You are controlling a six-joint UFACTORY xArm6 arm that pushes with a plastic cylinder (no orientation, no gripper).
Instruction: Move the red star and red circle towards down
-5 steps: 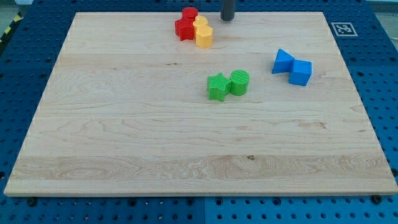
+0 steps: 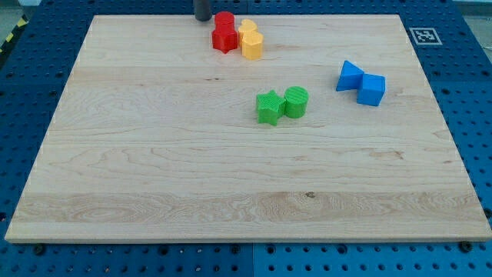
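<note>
The red circle (image 2: 224,21) and the red star (image 2: 224,39) stand together near the view's top edge of the wooden board (image 2: 154,169), the circle just above the star. My tip (image 2: 203,18) is at the board's top edge, just to the left of the red circle and very close to it; I cannot tell whether they touch. The rod's upper part is cut off by the frame.
Two yellow blocks (image 2: 247,29) (image 2: 252,46) sit against the right side of the red pair. A green star (image 2: 268,108) and a green cylinder (image 2: 296,101) are near the middle. A blue triangle (image 2: 350,75) and a blue cube (image 2: 372,89) are at the right.
My tip has moved along the top edge from right of the red and yellow cluster to its left. The red circle has shifted slightly left and down.
</note>
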